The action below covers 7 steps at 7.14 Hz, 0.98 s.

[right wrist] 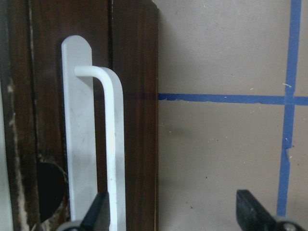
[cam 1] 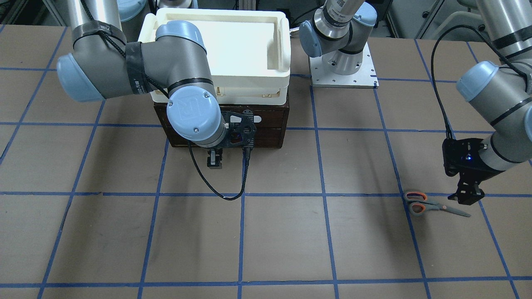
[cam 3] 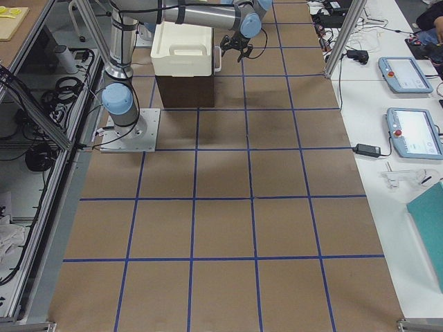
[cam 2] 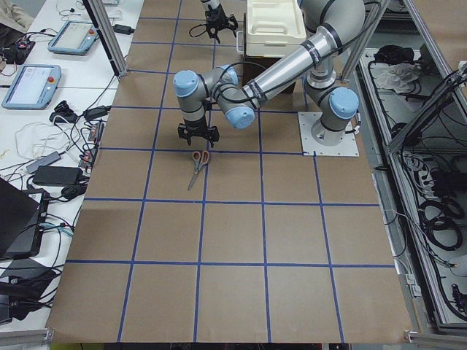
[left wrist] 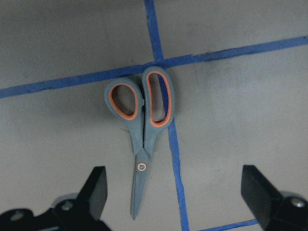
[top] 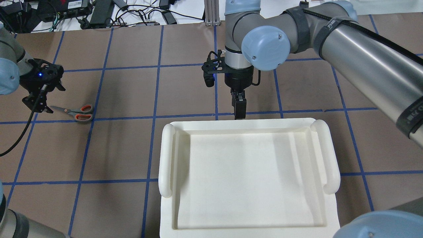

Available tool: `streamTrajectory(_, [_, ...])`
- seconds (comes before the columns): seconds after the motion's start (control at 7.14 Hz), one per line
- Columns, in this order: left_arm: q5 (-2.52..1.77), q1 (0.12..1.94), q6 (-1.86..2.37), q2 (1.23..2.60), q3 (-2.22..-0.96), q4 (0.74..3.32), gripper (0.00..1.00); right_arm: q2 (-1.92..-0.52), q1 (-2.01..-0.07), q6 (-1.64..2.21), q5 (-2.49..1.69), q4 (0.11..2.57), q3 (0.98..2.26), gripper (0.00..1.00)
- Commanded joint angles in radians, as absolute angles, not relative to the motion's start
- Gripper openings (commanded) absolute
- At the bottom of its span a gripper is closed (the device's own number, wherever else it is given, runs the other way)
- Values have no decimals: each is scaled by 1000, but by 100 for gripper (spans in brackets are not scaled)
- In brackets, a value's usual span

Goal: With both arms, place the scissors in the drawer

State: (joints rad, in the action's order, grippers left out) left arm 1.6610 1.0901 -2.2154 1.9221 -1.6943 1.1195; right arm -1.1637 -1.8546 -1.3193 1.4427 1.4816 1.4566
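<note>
left end effector (left wrist: pixel 174 179) hangs released directly over the scissors (left wrist: pixel 142 130), its black fingers spread wide on either side of the blades and touching nothing. that straddle seems chosen so a straight drop would close across the slim section near the pivot dot. the scissors lie flat and shut on the counter (cam 1: pixel 282 241), loops resting on a crossing of blue tape (left wrist: pixel 159 29), well apart from the drawer (right wrist: pixel 137 72).

right end effector (right wrist: pixel 172 209) is released as well, facing the drawer front with the white handle (right wrist: pixel 114 144) just inside one finger, not gripped. it looks set to pull the drawer, which appears shut, while the other arm fetches the scissors.

the scissors have matte grey plastic handles lined with orange and thin dark blades. they sit very low, so a pick off the flat counter likely needs the fingertips almost at the surface. the drawer is dark stained wood, chipped pale along one edge. its handle is a smooth white bent bar on a rounded backing strip. a cream plastic tray (top: pixel 167 158) with rolled rims sits on top of the wooden unit. the counter is dull brown sheet gridded with tape.
</note>
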Motion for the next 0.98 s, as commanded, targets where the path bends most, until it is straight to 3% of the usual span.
streamTrajectory(0.0, [1661,1078,-2238,1974,-1694,1052,100,-1154,-1864,-1307,1443,1480,1457,90])
streamTrajectory(0.84, [1658,1072,-2270,2056,-1690,999,98,-1152,-1871,-1328,1457,1491,1486,86])
